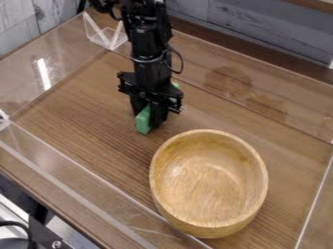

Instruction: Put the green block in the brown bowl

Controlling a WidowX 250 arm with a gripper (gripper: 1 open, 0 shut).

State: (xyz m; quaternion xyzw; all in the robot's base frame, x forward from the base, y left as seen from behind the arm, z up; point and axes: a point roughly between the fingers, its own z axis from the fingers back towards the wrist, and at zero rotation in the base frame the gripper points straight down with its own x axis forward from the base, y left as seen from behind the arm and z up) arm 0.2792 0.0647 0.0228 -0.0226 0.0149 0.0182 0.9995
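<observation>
The green block [142, 121] lies on the wooden table, left of centre, with only its lower left end showing below the fingers. My gripper [152, 107] points straight down from the black arm and its fingers are shut on the block, which still rests on the table. The brown bowl [209, 180] stands to the lower right of the gripper, close by but apart from it, wide and with nothing in it.
Clear plastic walls [53, 58] ring the wooden table [247, 92], with the near wall running along the front left. A grey plank wall stands at the back.
</observation>
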